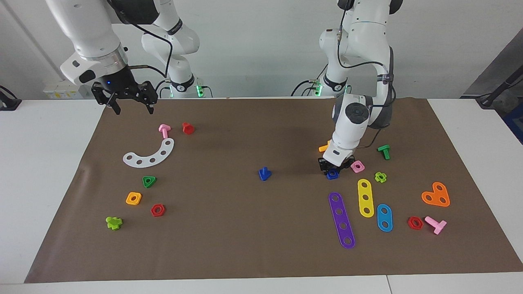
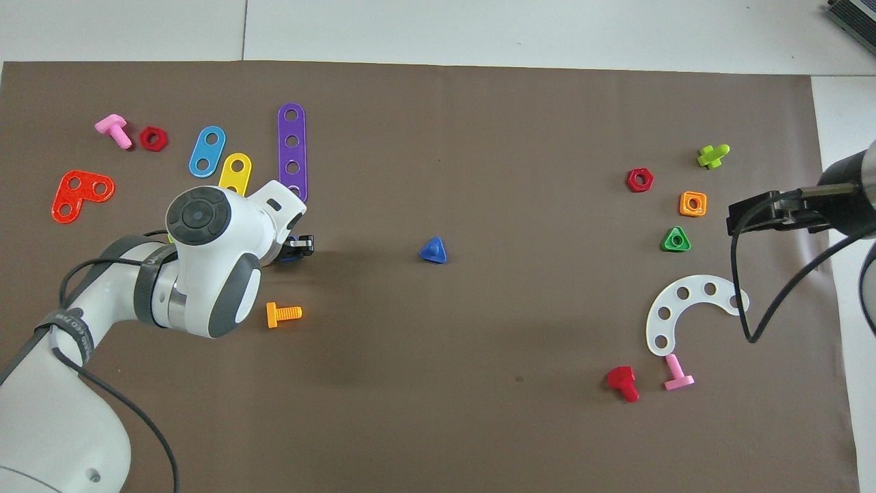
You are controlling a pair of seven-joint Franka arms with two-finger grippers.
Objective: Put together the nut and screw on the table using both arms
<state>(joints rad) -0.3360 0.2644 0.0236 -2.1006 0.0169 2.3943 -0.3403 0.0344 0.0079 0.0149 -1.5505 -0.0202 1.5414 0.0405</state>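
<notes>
The dark-blue nut (image 1: 332, 174) lies on the brown mat of the table (image 1: 245, 237) toward the left arm's end. My left gripper (image 1: 333, 168) is down on it, closing on the nut; from overhead the left gripper (image 2: 299, 246) shows under the arm's wrist with a bit of blue between the fingers. The dark-blue screw (image 1: 264, 174) stands head-down with its shaft up in the mat's middle, also seen as the screw (image 2: 432, 250) from above. My right gripper (image 1: 135, 109) hangs open and empty over the mat's edge at the right arm's end, where that arm waits.
A pink nut (image 1: 357, 166), orange bolt (image 1: 325, 147) and green bolt (image 1: 384, 152) crowd the left gripper. Purple (image 1: 341, 219), yellow (image 1: 365, 197) and blue (image 1: 384, 217) strips lie farther from the robots. A white arc (image 1: 150, 155), green nut (image 1: 149, 181) and orange nut (image 1: 133, 198) sit below the right gripper.
</notes>
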